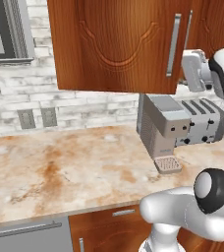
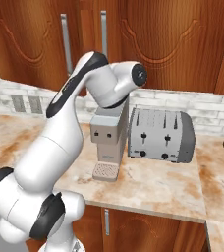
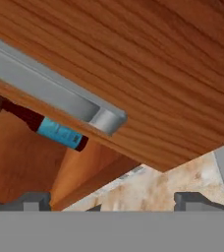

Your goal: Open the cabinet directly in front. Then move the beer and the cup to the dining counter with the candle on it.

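Beer beyond open end effector, inside cabinet.

I see my white arm rising at seven o'clock before the grey coffee machine, silver four-slot toaster at three o'clock beside it, reddish-brown cabinet above.

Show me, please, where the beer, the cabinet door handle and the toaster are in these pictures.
beer (image 3: pixel 60 133): hand view, on its blue label.
cabinet door handle (image 1: pixel 173 44): left base view, on the middle of the silver bar.
toaster (image 2: pixel 160 138): right base view, on its grey front face.
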You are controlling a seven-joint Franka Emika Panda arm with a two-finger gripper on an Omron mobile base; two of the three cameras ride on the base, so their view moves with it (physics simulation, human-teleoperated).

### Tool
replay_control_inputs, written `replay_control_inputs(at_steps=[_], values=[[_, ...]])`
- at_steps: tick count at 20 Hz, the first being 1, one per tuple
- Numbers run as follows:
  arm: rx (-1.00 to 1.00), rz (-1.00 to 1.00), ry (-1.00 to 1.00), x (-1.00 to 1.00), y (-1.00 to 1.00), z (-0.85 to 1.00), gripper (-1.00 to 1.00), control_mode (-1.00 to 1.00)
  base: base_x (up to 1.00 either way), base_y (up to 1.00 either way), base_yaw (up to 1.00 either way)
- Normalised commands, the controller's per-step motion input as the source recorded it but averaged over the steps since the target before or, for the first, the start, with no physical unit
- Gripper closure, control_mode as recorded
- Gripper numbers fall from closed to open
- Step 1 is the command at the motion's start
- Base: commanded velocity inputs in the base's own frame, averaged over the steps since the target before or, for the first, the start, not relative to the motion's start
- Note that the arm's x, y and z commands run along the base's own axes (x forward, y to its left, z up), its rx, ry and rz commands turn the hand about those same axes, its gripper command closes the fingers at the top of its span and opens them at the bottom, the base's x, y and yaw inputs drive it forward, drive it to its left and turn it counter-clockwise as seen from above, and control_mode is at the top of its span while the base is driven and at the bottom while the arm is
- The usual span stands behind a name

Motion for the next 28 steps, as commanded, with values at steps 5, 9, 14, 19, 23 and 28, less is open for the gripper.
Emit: replay_control_inputs(at_steps=[5, 9, 14, 19, 23, 28], values=[[-0.01, 0.15, 0.00, -0.41, 1.00, 0.00, -1.00, -1.00, 0.00, 0.00, 0.00], [-0.04, 0.13, 0.00, -0.33, 1.00, 0.00, -1.00, -1.00, 0.00, 0.00, 0.00], [-0.05, 0.16, 0.00, -0.50, 1.00, 0.04, -1.00, -1.00, 0.00, 0.00, 0.00], [-0.05, 0.29, -0.01, -0.88, 1.00, 0.08, -1.00, -1.00, 0.00, 0.00, 0.00], [0.00, 0.46, 0.02, -0.60, 1.00, 0.01, -1.00, -1.00, 0.00, 0.00, 0.00], [-0.03, 0.26, 0.00, -0.03, 1.00, 0.00, -1.00, -1.00, 0.00, 0.00, 0.00]])
